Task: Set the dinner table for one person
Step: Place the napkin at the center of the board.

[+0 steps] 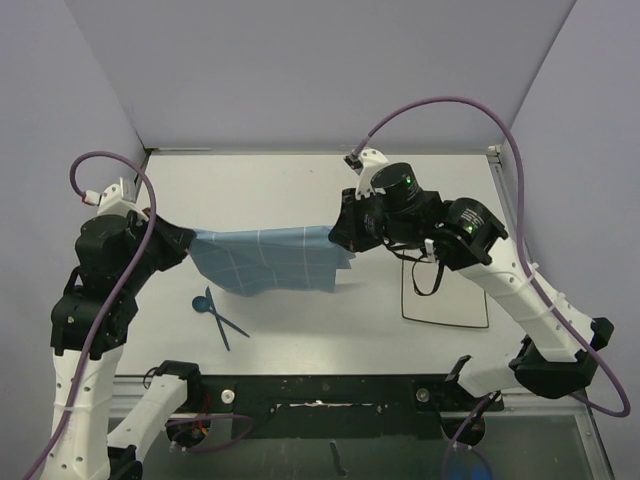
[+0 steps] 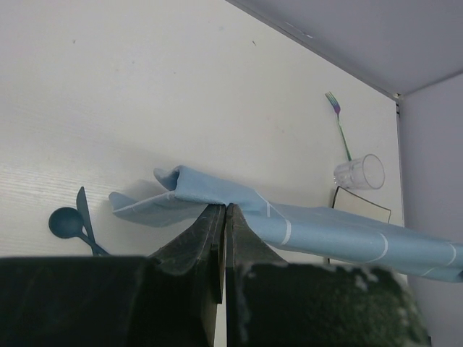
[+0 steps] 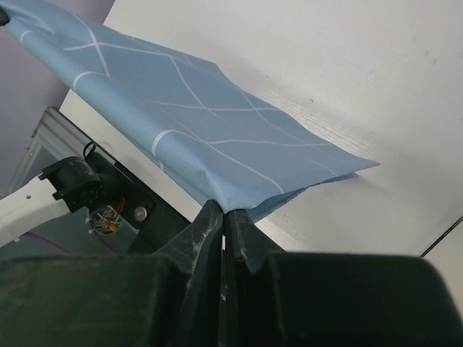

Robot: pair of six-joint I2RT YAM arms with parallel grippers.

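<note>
Currently the left fingers [image 2: 215,220] and right fingers [image 3: 210,220] are clamping opposite ends of the blue white-gridded cloth mat [image 1: 265,260], suspending it above the large flat white rectangular counter [image 1: 290,185]; its sagging near edge is clear of the near-left dark-blue spoon [image 1: 200,303].

cloth mat [image 1: 265,258]: stretched from 9 to 3 o'clock over the middle of the dinner table [image 1: 300,190]; contact with the tabletop cannot be told.
left gripper [image 1: 192,240]: set at the mat's 9 o'clock end, mat edge pinched.
right gripper [image 1: 338,238]: set at the mat's 3 o'clock end, mat corner pinched.
spoon [image 1: 200,303], knife [image 1: 218,322]: laid on the table at the mat's 7 o'clock, crossed over each other.
marked rectangle [image 1: 445,322]: drawn on the table at the mat's 4 o'clock, partly covered by the right arm.
glass [image 2: 359,173]: seen from the left wrist, placed just beside the rectangle's corner.
fork [image 2: 338,124]: laid at the glass's 12 o'clock in that view, near it.
rail [image 1: 320,385]: fixed along the table's 6 o'clock edge.
</note>
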